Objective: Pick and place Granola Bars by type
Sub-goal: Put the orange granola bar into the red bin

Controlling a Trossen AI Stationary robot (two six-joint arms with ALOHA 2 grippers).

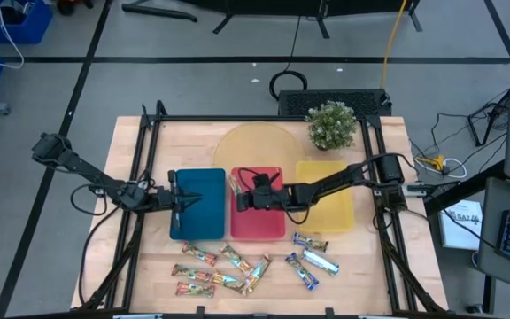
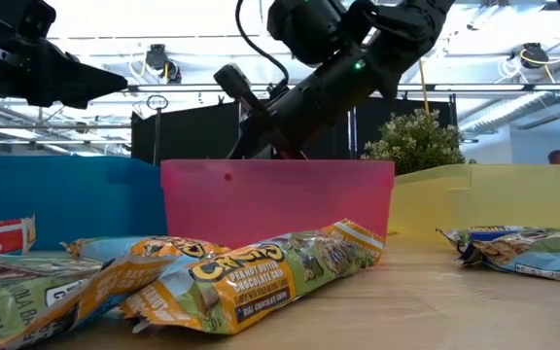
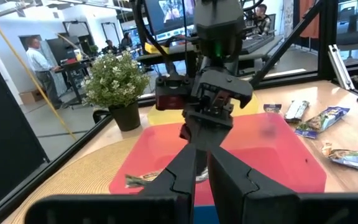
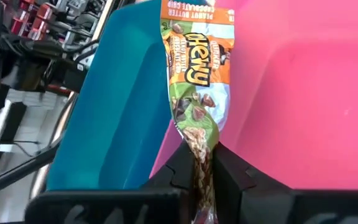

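My right gripper [image 1: 242, 196] is over the red tray [image 1: 268, 226], near its left wall, shut on a granola bar [image 4: 194, 81] with an orange-and-green wrapper. My left gripper [image 1: 182, 200] hovers over the blue tray [image 1: 204, 186], shut and empty, pointing at the red tray. Several orange and green bars [image 1: 215, 270] lie flat on the table near the front edge. Blue-silver bars [image 1: 312, 257] lie in front of the yellow tray [image 1: 335, 213]. My right gripper pinches the bar's body between its two fingers. It comes from the table's right, slanting down. The bar runs on along the fingers toward the red tray's left wall [image 4: 166, 134]. I cannot tell whether its free end [image 4: 194, 15] rests there.
Three trays stand side by side mid-table: blue, red, yellow. A potted plant [image 1: 330, 124] and a round woven mat [image 1: 246, 146] are behind them. A dark frame [image 1: 149, 159] borders the table. People are in the room beyond.
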